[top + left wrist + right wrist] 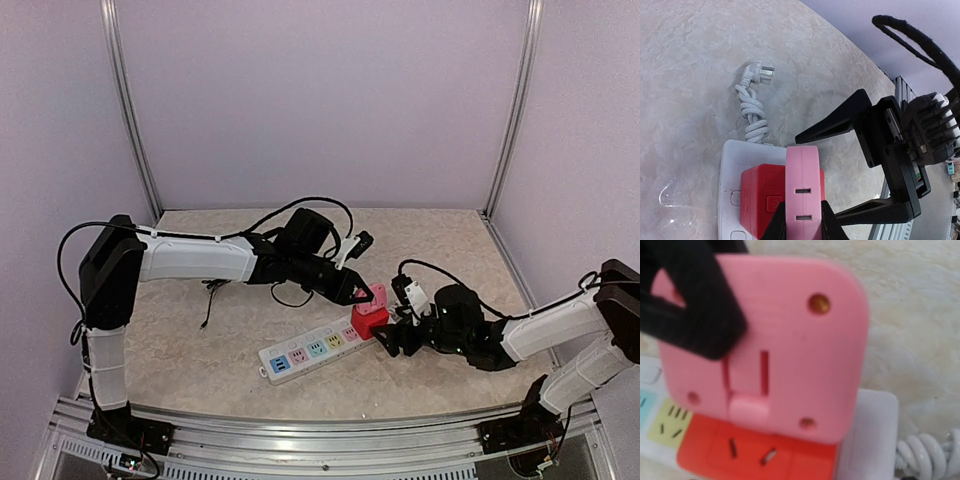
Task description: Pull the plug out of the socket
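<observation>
At the near side of the table the socket lies flat, a long white strip with its row of pastel outlet faces turned up: blue at its near-left end, then pink, green, yellow and pink. Its long axis runs on a slant in the overhead view, from near-left to far-right.

On the socket's far-right end sits a red block with outlet slots in its top. Directly over that block is the plug, a thin pink slab with rounded corners, standing on edge. Its narrow edge carries two short slots. Its broad face shows a vertical slot, a small tab and a brass-coloured screw, and is turned toward the right arm. Whether its lower edge touches the red block cannot be told.

The left end effector reaches over the socket from the far-left side and is clenched on the plug, a black finger pressed against each broad face. The right end effector hangs just beside the socket's far-right end, released, its jaws spread wide with nothing between them.

Beyond that same end the socket's white cord lies in a twisted bundle on the table, its pronged head farthest from the socket.
</observation>
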